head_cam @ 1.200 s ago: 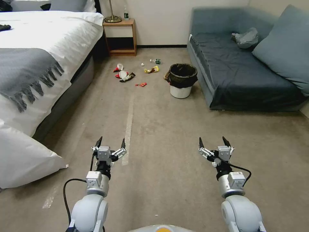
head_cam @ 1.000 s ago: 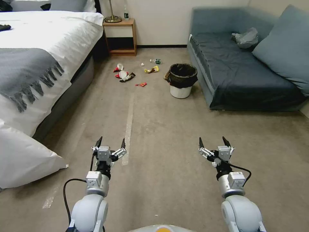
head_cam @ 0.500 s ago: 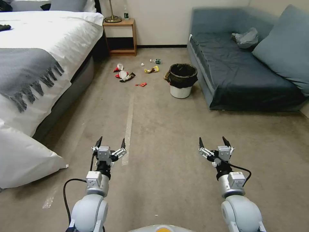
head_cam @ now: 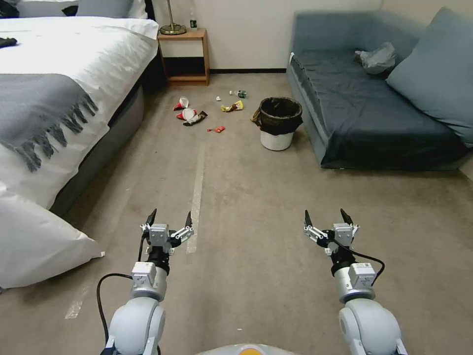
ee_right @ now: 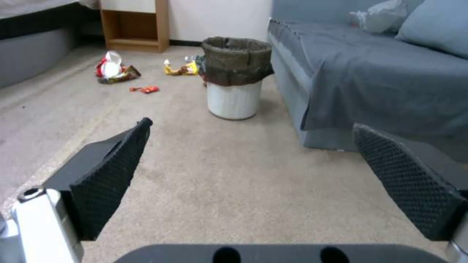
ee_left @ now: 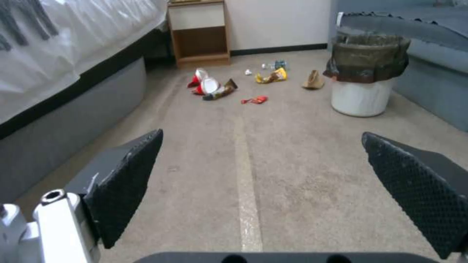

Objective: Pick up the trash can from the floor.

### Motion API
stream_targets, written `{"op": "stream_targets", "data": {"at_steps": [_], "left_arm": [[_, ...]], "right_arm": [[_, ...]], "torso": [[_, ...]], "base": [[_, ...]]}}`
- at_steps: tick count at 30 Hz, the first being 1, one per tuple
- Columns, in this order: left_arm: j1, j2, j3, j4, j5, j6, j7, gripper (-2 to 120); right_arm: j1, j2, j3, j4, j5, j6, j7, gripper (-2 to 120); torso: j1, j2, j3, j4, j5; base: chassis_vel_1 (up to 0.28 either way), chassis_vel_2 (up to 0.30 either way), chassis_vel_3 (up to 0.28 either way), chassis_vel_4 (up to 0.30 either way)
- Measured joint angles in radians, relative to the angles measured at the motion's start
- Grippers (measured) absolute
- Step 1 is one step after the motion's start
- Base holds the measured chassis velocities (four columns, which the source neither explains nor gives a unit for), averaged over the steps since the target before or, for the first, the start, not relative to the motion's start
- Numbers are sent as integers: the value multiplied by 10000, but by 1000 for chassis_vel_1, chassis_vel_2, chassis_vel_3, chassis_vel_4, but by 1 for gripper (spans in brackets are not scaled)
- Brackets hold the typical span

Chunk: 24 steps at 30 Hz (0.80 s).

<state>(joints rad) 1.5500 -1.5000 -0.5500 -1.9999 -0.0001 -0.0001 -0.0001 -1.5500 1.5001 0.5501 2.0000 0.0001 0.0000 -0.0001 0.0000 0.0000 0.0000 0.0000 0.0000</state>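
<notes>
Nothing has been shifted since the earlier frames: both arms are held in the same low, forward pose and the room is framed as before. No brand or writing can be read on any item; the small bottle point(head_cam: 240, 93) and the wrappers point(head_cam: 232, 106) on the floor point(head_cam: 246, 197) are too small for their labels to be made out. What lies inside the trash can point(head_cam: 279, 123) cannot be told, since its inside is covered by the black bag folded over the rim. It is stood upright on the carpet, just beside the front corner of the blue sofa point(head_cam: 364, 113) and well apart from both arms, with red and white litter point(head_cam: 187, 114) scattered near it toward the bed point(head_cam: 64, 84). A grey plastic bag point(head_cam: 378, 58) is seen on the sofa seat, and a wooden nightstand point(head_cam: 183, 56) against the far wall. The left end effector point(head_cam: 169, 221) and the right end effector point(head_cam: 328, 220) are held wide apart above the carpet, with nothing gripped.
</notes>
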Motion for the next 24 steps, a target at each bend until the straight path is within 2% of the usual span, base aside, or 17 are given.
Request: {"op": "stream_targets", "data": {"at_steps": [18,20,21,22,24], "left_arm": [[28,31,-16,-63,-70,1,-1,100],[133,143,-96,-263,-325,27,-34,100],[342,375,-286,-662,-841,95,-139,100],[342,375,-286,-662,-841,95,-139,100],[706,761,-596,-1331,-1733,222,-318,100]], "right_arm": [[-215,-3,97,142,189,32,-110,100],[-649,-19,308,469,557,145,-336,100],[-1223,-36,579,894,1061,303,-646,100],[-1223,-36,579,894,1061,303,-646,100],[-2084,-72,990,1544,1820,544,-1115,100]], "torso": [[1,-1,0,4,3],[1,-1,0,-1,-7],[1,0,0,-2,3],[1,0,0,-2,3],[0,0,-1,0,-2]], "base": [[0,0,0,0],[0,0,0,0],[0,0,0,0],[0,0,0,0],[0,0,0,0]]}}
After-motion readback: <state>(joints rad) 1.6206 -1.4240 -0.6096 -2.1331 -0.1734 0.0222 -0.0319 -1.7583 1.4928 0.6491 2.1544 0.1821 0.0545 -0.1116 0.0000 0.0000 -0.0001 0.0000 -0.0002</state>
